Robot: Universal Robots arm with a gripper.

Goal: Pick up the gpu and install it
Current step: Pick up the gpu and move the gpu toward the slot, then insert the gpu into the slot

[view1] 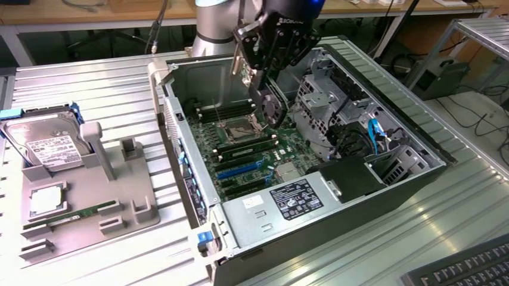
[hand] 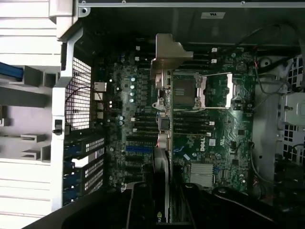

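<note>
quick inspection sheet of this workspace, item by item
surface: ribbed metal table with an open computer case lying on it
job's things: gpu held on edge above the motherboard, not yet in a slot
clutter: grey holder with hard drive and memory stick; keyboard
gripper: jaws closed on the gpu
cables: blue cable inside the case; loose cables on the floor
surroundings: workbench behind; metal rack at the exterior view's right

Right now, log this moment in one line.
gripper: shut on graphics card | graphics card: held on edge above motherboard, not seated | computer case: open
</note>
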